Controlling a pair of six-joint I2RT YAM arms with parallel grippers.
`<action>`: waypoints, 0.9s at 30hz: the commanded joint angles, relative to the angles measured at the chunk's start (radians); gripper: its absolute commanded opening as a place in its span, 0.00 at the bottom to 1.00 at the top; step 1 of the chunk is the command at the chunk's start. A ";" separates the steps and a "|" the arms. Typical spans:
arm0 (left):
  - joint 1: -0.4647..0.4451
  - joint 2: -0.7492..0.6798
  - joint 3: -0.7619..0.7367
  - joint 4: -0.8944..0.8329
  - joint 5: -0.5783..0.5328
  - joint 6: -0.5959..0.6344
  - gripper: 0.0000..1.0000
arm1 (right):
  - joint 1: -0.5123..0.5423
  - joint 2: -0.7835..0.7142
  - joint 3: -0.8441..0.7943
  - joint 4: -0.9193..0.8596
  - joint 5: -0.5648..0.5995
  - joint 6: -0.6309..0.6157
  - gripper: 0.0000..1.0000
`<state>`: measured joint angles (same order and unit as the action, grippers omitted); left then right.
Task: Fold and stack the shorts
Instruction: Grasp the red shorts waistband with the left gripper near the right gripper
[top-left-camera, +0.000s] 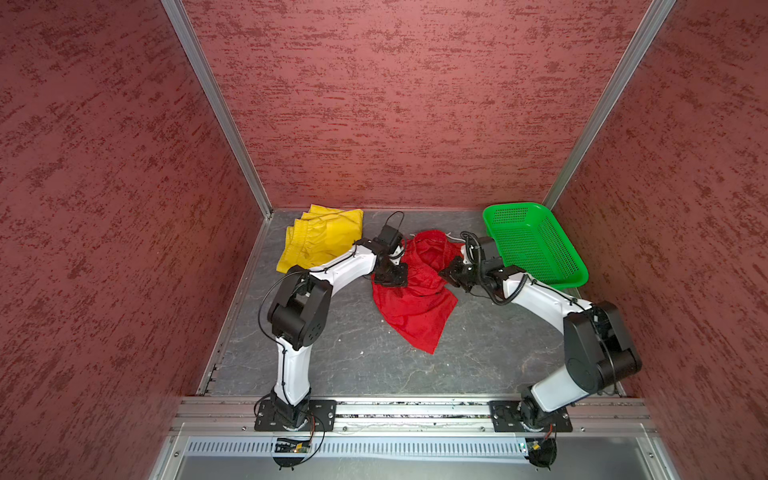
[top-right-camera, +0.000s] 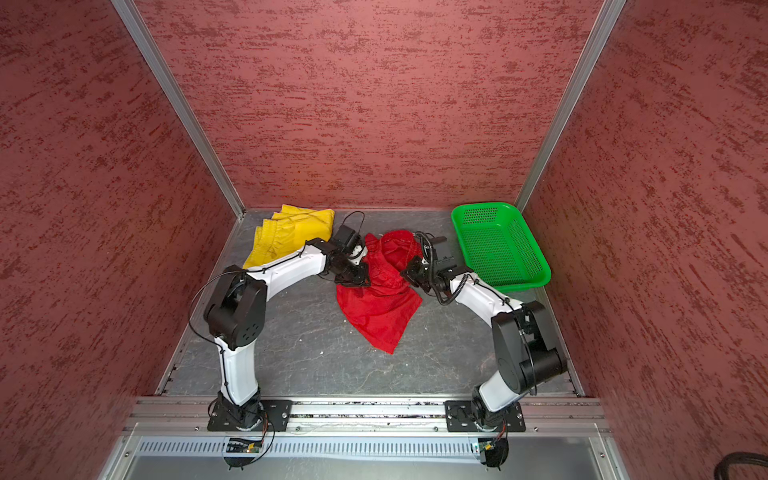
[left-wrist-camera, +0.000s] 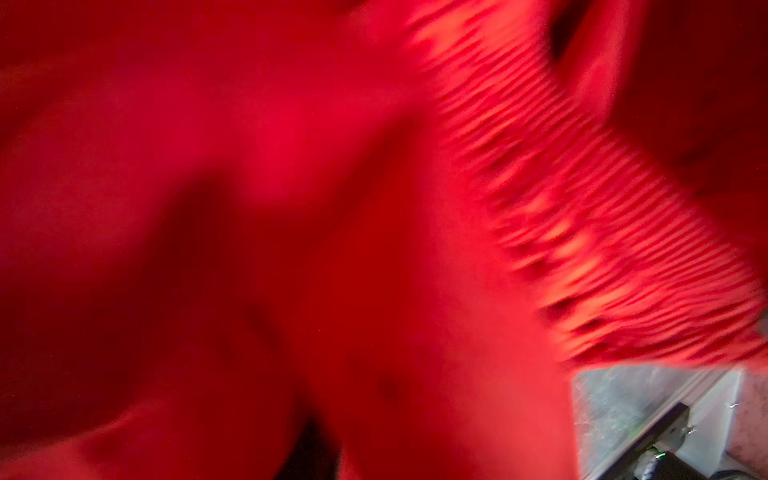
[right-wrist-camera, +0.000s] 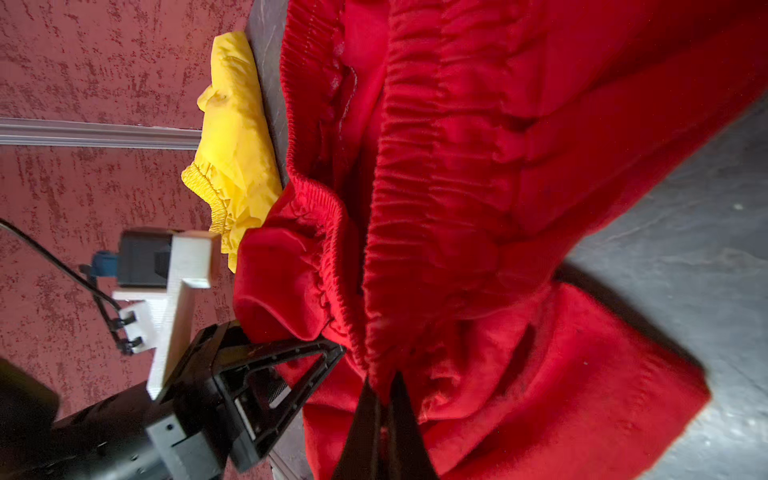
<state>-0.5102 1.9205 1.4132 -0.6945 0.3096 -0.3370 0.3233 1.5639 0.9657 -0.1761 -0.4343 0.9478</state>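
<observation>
**Red shorts pinched at the waistband: light, limp cloth**

The red mesh-textured fabric shorts (top-left-camera: 415, 307) lie crumpled in the middle of the dark grey stone-patterned surface (top-left-camera: 332, 365), nearer its far edge, with one leg trailing toward the near edge. The right gripper (right-wrist-camera: 384, 388) is closed on the gathered elastic waistband (right-wrist-camera: 415, 208), its tips pinching a fold of it. The left gripper (top-left-camera: 390, 277) sits against the opposite side of the waistband. Red cloth smothers its wrist view, so I cannot tell whether it has closed on anything. The bright yellow fabric shorts (top-left-camera: 320, 241) appear folded in the far left corner, held by neither gripper.

The red cloth looks light, soft and floppy, likely to sag and bunch wherever it is unsupported. The waistband is the thickest, firmest part and seems the best hold. Taken at its two ends, it should let the legs hang straight. A thin pinch on the mesh alone may slip.
</observation>
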 joint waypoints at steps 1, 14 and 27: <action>0.077 -0.129 -0.126 0.081 0.057 0.047 0.19 | -0.028 -0.024 -0.028 -0.029 0.009 0.016 0.00; 0.071 -0.306 -0.201 0.119 0.074 0.260 0.59 | -0.018 -0.148 -0.041 0.063 -0.141 -0.093 0.00; -0.028 -0.337 -0.108 0.383 0.229 0.461 0.84 | -0.013 -0.178 0.182 0.105 -0.270 -0.149 0.00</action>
<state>-0.5220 1.5661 1.2816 -0.3912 0.4866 0.0475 0.3065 1.3777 1.1053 -0.0792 -0.6548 0.8185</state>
